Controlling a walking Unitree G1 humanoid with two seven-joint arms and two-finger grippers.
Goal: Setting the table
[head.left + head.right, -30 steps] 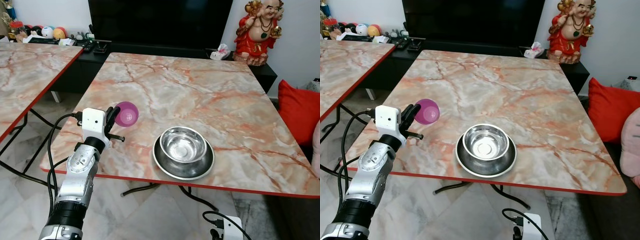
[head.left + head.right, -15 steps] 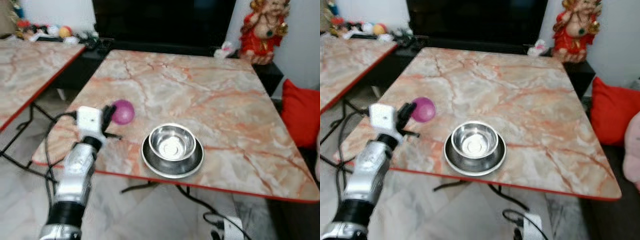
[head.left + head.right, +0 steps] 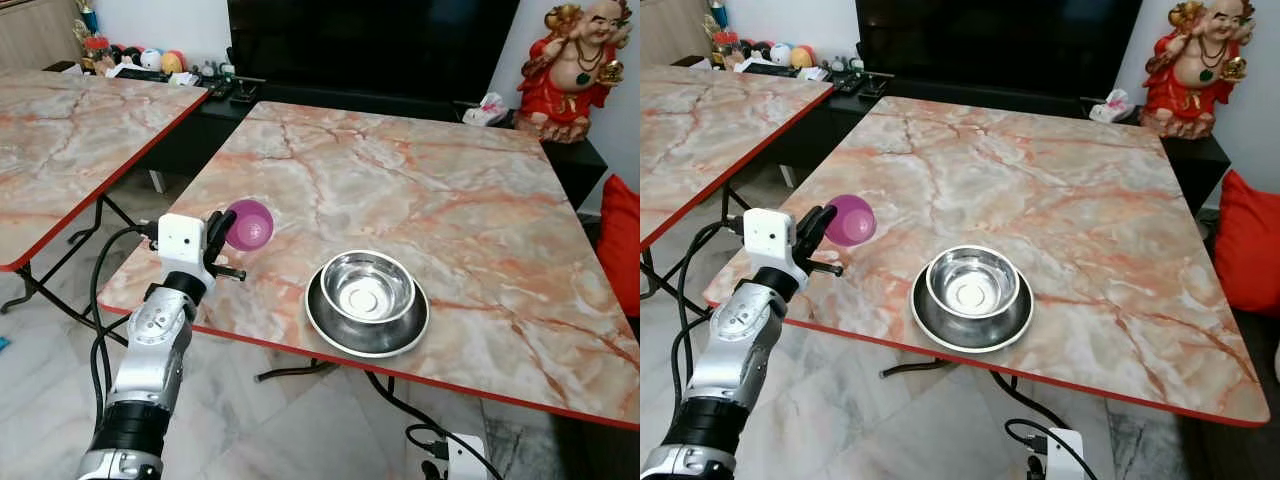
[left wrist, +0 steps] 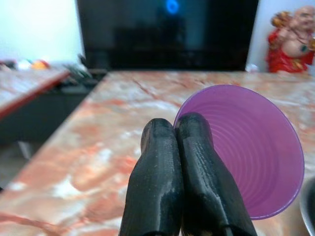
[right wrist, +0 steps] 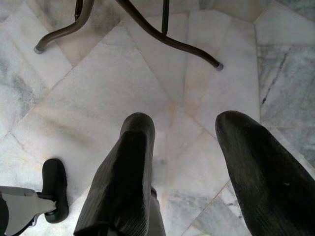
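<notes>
A purple plastic cup (image 3: 249, 223) hangs on its side above the near left corner of the marble table (image 3: 420, 190), its mouth facing toward me. My left gripper (image 3: 217, 232) is shut on the cup's rim; in the left wrist view the two black fingers (image 4: 170, 162) press together with the cup (image 4: 248, 147) beside them. A steel bowl (image 3: 367, 286) sits inside a steel plate (image 3: 366, 324) near the table's front edge, right of the cup. My right gripper (image 5: 189, 132) hangs open over the floor, below the table.
A second marble table (image 3: 70, 120) stands to the left across a gap. A dark TV unit (image 3: 370, 45) and a red statue (image 3: 580, 65) line the far wall. A red cushion (image 3: 625, 235) lies at the right. Table legs (image 5: 147, 27) cross the tiled floor.
The camera has shifted, so the whole scene sits further right in view. The left gripper still holds the cup in about the same place over the table corner.
</notes>
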